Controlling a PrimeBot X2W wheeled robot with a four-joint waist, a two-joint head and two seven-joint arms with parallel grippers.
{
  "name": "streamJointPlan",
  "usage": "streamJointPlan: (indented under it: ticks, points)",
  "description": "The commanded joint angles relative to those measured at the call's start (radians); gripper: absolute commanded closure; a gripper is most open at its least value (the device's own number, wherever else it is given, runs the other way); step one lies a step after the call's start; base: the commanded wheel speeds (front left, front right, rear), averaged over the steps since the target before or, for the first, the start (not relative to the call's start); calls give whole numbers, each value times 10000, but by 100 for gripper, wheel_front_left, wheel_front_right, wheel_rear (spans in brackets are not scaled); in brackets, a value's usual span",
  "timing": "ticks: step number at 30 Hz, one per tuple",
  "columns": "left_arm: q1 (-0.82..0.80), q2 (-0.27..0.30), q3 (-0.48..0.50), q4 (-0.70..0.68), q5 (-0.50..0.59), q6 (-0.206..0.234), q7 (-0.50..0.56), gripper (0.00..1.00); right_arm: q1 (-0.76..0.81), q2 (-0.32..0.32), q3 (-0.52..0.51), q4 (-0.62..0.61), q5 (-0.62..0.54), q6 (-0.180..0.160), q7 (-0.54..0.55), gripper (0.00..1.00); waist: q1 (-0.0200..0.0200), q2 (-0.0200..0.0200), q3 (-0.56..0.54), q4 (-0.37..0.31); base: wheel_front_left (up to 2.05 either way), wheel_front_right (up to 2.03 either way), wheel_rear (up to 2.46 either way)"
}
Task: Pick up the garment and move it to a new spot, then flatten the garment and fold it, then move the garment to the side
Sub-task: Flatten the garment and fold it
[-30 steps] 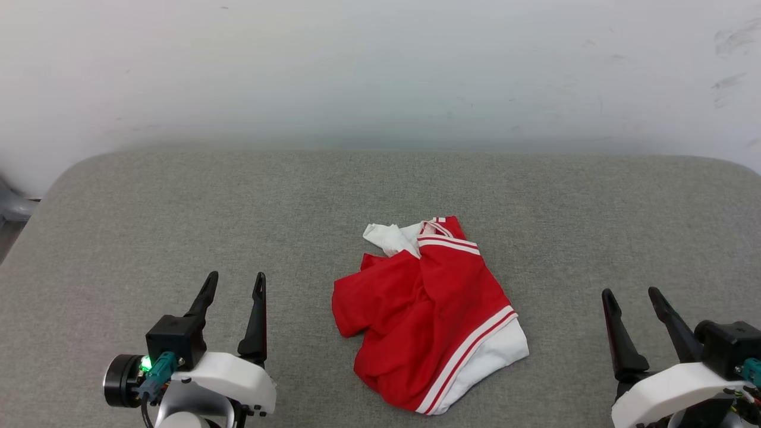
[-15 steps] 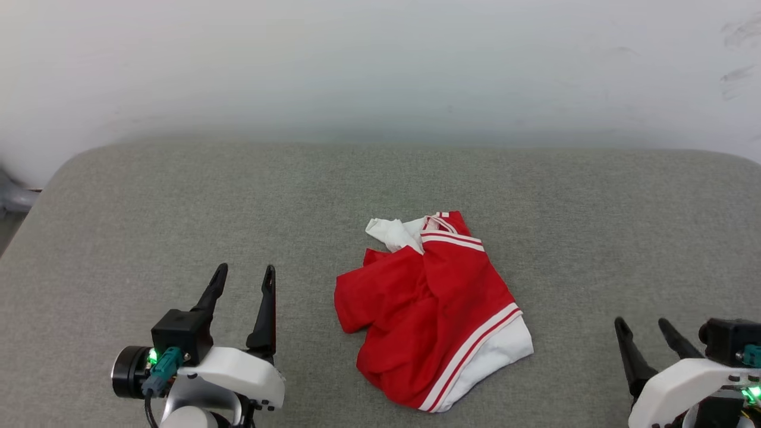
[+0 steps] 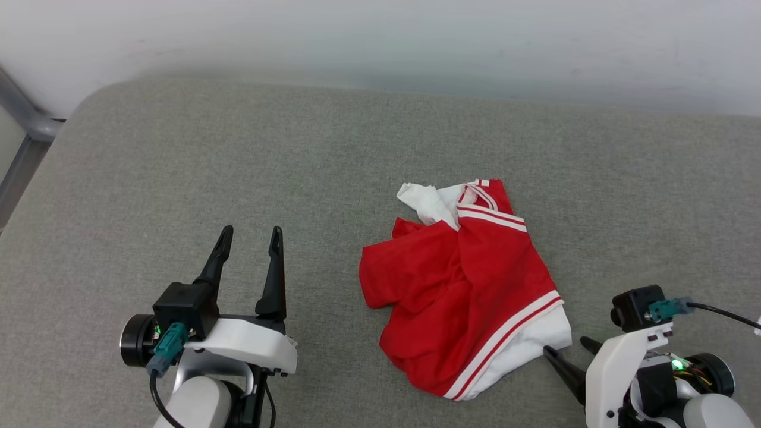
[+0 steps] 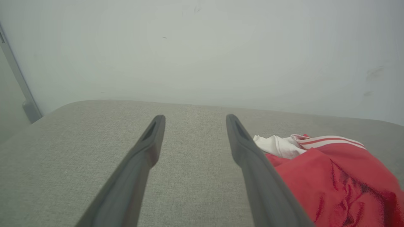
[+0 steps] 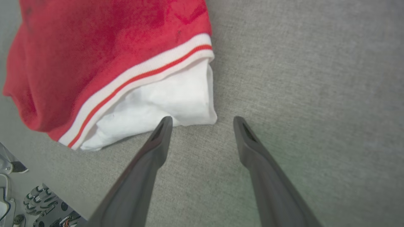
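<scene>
- At the lower right of the head view, the right gripper stands with its jaws spread wide and nothing between them, its dark fingers angled toward the garment's near corner.
- In the right wrist view, this gripper points down at the bench. One fingertip sits right at the edge of the white sleeve; whether it actually touches the cloth is hard to say. The other is over bare grey fabric.
- At the lower left of the head view, the left gripper is also wide open and empty. It is over the bench, well apart from the shirt.
- The left wrist view shows that gripper aimed across the bench toward the pale wall, with the garment off to one side past one finger.
- The garment, a bright red shirt, lies crumpled on the bench between the two grippers, nearer the right one.
- Its near white sleeve sticks out below a white-and-red striped trim. A second white sleeve is bunched at the far end.
- The red body is creased and folded over itself.
- Beyond the bench is the wall, and a grey metal rail shows at the far left corner.
</scene>
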Motion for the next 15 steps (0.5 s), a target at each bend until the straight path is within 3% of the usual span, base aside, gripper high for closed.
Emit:
streamJointPlan:
  ticks: [1, 12, 14, 15]
  points:
    - [-198, -103, 18, 54, 38, -56, -85, 0, -267, -192, 248, 160, 133, -5, 247, 0, -2, 0, 334, 224, 0, 0, 0]
    - [-561, -366, 92, 399, 82, -162, -219, 0, -841, -532, 1327, 1780, 651, -5, 701, 0, -2, 0, 920, 449, 0, 0, 0]
    - [-583, -400, 115, 453, 107, -183, -237, 0, -786, -556, 1556, 2044, 699, -5, 882, 74, -2, 0, 941, 446, 0, 0, 0]
    - [-574, -404, 131, 472, 110, -195, -244, 0, -730, -540, 1653, 2147, 812, -5, 998, 100, -2, 0, 938, 430, 0, 0, 0]
